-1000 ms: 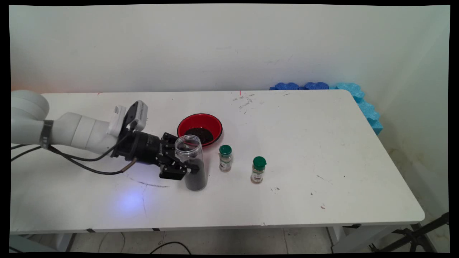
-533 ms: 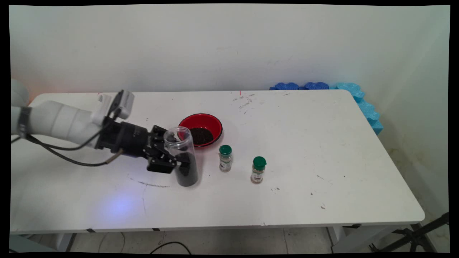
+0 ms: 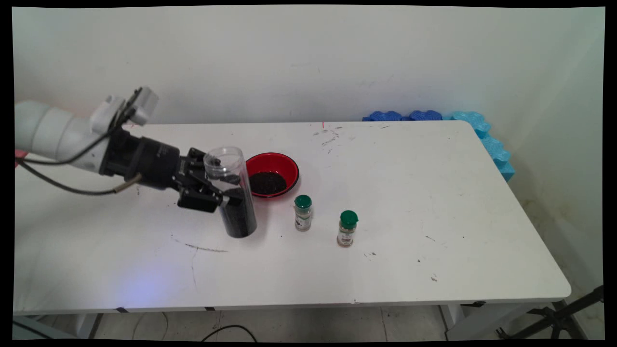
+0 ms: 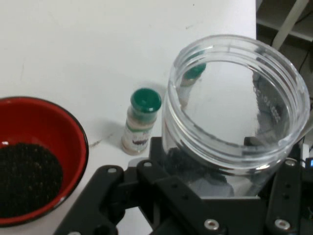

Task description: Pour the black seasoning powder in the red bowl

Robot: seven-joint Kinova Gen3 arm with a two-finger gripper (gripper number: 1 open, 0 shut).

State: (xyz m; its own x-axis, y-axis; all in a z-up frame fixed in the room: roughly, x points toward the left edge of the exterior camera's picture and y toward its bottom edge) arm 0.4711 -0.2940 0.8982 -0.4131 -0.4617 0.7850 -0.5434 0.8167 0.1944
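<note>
Toward the table's [image 3: 434,270] left side, the gripper [image 3: 226,189] pinches an open clear jar [image 3: 231,193] half full of dark grains, tilted, with two green-capped spice bottles [image 3: 302,212] [image 3: 347,228] just right and a red bowl [image 3: 284,166] of dark grains behind.

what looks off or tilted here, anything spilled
The clear jar, lidless and part full of dark grains, is gripped by the gripper and leans top-left, beside the red bowl. Both spice bottles stand upright. No clear spill shows.

One clear jar [image 3: 230,193], one red bowl [image 3: 284,164], two green-capped bottles [image 3: 302,213], apparently spice.
</note>
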